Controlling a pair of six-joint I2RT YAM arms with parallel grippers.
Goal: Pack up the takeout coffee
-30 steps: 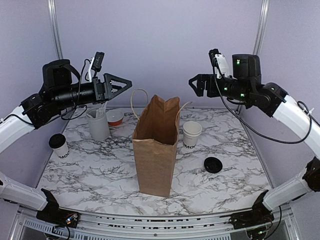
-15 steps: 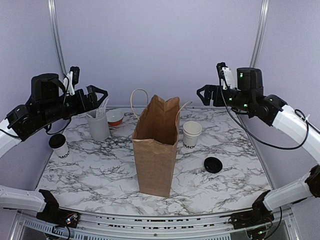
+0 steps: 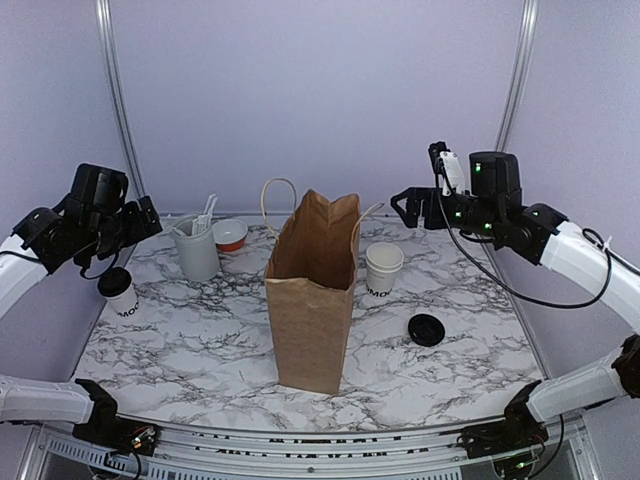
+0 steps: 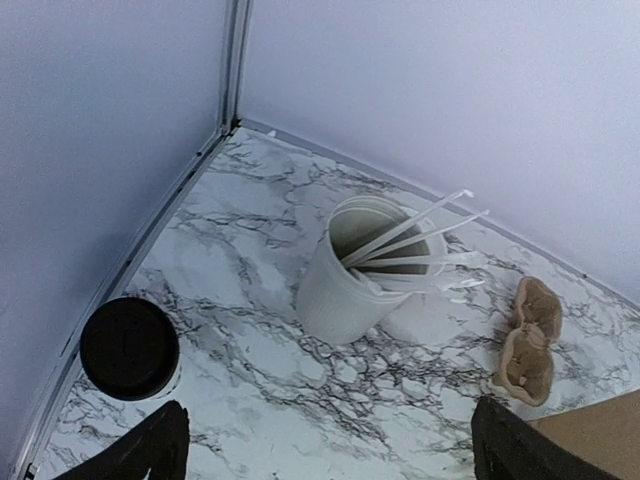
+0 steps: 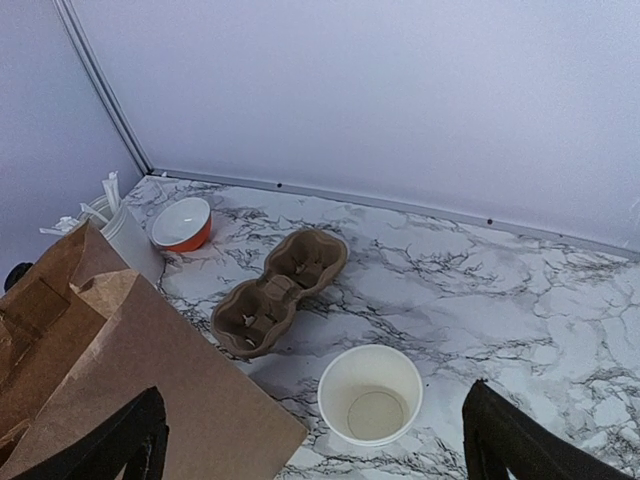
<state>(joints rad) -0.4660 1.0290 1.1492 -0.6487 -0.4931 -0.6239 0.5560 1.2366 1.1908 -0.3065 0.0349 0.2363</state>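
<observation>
The takeout coffee (image 3: 117,290), a small white paper cup with a black lid, stands by the table's left edge; in the left wrist view the takeout coffee (image 4: 130,348) lies at the lower left. My left gripper (image 3: 138,217) hangs open above and just behind it, and the left gripper (image 4: 330,452) has bare marble between its fingertips. An upright brown paper bag (image 3: 312,300) stands open at the table's middle. My right gripper (image 3: 404,206) is open in the air at the back right, and the right gripper (image 5: 315,440) is above a lidless white cup (image 5: 370,393).
A grey-white utensil holder (image 3: 197,250) with white cutlery and an orange bowl (image 3: 231,235) stand at the back left. The lidless cup (image 3: 384,268) is right of the bag, with a loose black lid (image 3: 427,329) nearer the front. A cardboard cup carrier (image 5: 280,290) lies behind the bag.
My left arm has swung left and down from near the bag's top towards the lidded cup. The right gripper has drawn back to the right and dropped a little. Both stay open.
</observation>
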